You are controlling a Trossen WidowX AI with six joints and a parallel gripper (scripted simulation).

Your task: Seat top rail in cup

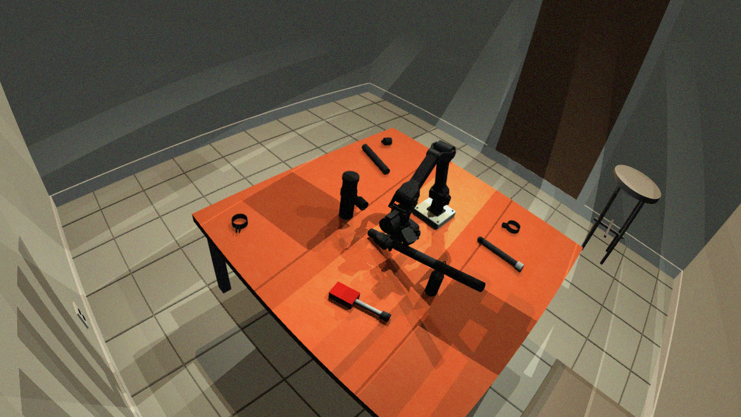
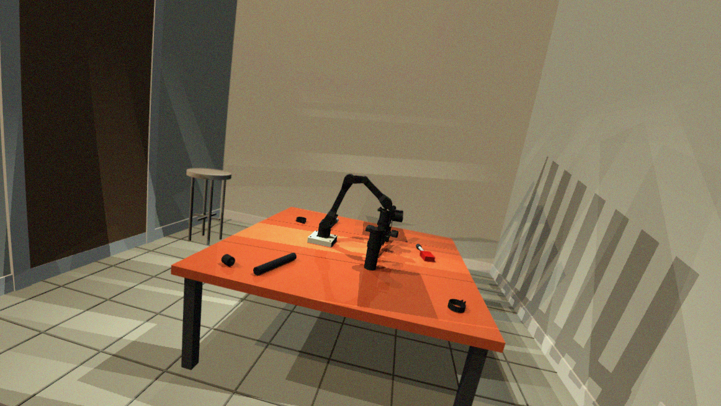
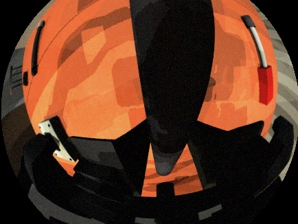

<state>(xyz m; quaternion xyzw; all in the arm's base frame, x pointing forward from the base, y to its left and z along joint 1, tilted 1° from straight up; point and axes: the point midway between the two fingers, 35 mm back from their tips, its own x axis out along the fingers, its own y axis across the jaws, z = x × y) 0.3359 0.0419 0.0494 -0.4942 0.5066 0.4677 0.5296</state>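
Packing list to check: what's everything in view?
Table: 1, orange, centre
Rail: 1, black, over short post
Short post: 1, black, under rail
Big post: 1, black, upright
Cup: 1, black, on big post
Rings: 2, black, table
Tubes: 2, black, one silver-tipped, table
Cap: 1, black, table corner
Tool: 1, red-white-black, table
Stool: 1, beige-topped, floor
Base plate: 1, white, under arm
Arm: 1, black, above table
Hand: 1, black, at rail

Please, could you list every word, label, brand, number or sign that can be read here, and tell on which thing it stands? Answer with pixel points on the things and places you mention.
None can be read.
The red block (image 1: 344, 294) (image 2: 427, 256) (image 3: 265, 86) and the white base plate (image 1: 438, 221) (image 2: 316, 241) (image 3: 47, 126) show no readable mark.
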